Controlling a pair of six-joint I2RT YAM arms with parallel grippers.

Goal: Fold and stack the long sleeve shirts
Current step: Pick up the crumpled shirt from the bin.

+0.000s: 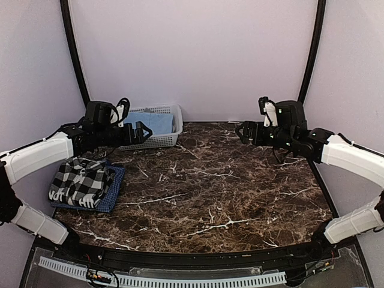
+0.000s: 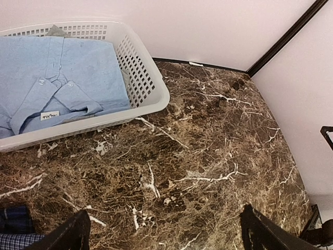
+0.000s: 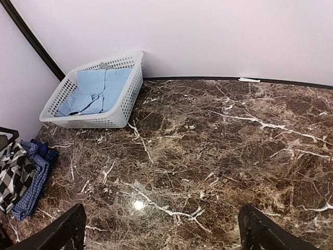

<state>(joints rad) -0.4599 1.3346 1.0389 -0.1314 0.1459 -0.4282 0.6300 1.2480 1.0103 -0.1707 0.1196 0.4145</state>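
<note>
White lattice basket (image 2: 139,78) holds folded light blue shirt (image 2: 78,67).

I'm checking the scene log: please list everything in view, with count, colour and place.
basket: 1, white lattice, table's far left
light blue shirt: 1, inside the basket
grey cloth: 1 corner, peeking out at the basket's back rim
black-and-white checked shirt: 1, near left, on top of the dark blue one
dark blue fine-checked shirt: 1, beneath it
table: 1, brown marble, white veins
left gripper: black, open, empty, by the basket
right gripper: black, open, empty, far right
</note>
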